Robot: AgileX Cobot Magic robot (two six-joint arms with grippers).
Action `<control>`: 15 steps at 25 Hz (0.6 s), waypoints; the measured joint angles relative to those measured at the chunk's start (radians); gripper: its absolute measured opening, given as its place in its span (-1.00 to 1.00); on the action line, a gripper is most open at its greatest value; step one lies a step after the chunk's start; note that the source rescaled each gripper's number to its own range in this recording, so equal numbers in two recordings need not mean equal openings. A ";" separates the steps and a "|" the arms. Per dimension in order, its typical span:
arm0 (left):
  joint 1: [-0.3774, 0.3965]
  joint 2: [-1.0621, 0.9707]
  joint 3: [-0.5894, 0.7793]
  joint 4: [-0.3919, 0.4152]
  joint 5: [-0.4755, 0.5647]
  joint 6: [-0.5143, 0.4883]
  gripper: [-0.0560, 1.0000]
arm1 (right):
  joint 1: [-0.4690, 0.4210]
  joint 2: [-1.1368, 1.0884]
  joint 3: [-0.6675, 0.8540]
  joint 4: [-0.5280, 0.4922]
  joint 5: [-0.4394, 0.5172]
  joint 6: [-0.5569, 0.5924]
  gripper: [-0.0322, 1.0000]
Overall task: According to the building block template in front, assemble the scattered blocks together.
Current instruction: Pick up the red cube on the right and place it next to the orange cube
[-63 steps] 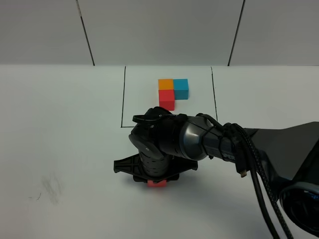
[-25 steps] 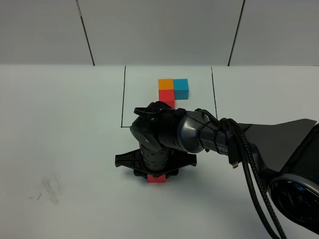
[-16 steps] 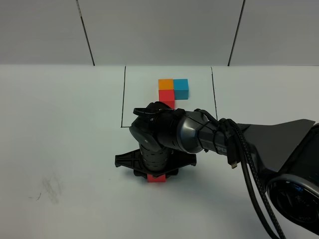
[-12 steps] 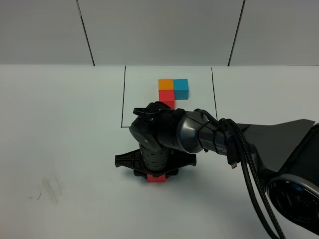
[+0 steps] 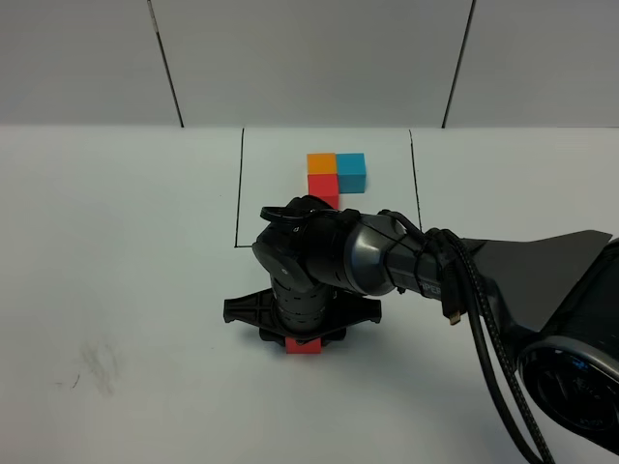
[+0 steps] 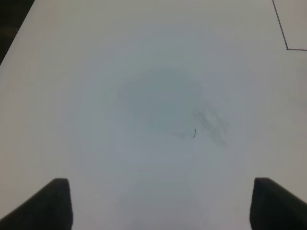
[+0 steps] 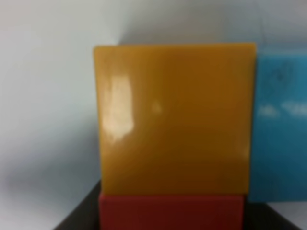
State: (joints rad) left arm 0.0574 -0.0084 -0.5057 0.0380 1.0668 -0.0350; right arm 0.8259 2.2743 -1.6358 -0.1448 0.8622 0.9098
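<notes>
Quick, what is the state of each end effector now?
Left end effector: open, holding nothing.
Right end effector: over the blocks; open or closed cannot be told.

The white table (image 5: 116,251) carries the black-framed building block template (image 5: 335,177) and, nearer, a red block (image 5: 305,346).

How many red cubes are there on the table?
2. One red cube sits in the framed template with the orange and blue cubes. The other red cube peeks out beneath the right gripper, nearer the front. The arm may hide more.
</notes>
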 joint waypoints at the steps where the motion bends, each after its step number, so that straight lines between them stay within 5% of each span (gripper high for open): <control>1: 0.000 0.000 0.000 0.000 0.000 0.000 0.32 | 0.000 0.000 0.000 0.000 0.000 0.000 -0.94; 5: 0.000 0.000 0.000 0.000 0.000 0.000 0.32 | -0.001 0.000 0.000 0.002 -0.003 -0.018 -0.89; 15: 0.000 0.000 0.000 0.000 0.000 0.000 0.32 | -0.001 0.000 0.000 0.008 0.004 -0.033 -0.21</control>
State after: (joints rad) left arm 0.0574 -0.0084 -0.5057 0.0380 1.0668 -0.0350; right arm 0.8250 2.2743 -1.6358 -0.1365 0.8657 0.8770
